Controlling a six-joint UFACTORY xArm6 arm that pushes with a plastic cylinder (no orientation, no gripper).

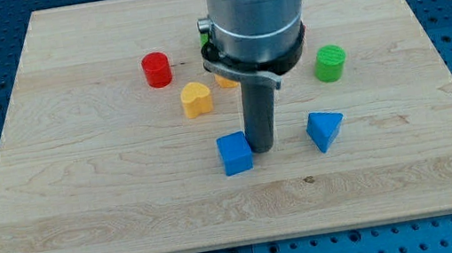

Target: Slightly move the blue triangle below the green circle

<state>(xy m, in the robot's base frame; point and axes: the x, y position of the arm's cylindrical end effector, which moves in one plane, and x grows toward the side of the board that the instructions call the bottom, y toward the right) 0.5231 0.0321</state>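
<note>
The blue triangle (325, 129) lies right of centre on the wooden board (83, 193). The green circle (331, 63) stands above it, toward the view's top, slightly right. My tip (262, 148) rests on the board between the blue cube (234, 153) and the blue triangle. It touches or nearly touches the cube's right side and stands apart from the triangle, to its left.
A red cylinder (156, 69) stands at the upper left of centre. A yellow heart-shaped block (196, 99) lies below and right of it. An orange-yellow block (224, 79) and a green block (203, 29) are mostly hidden behind the arm's body.
</note>
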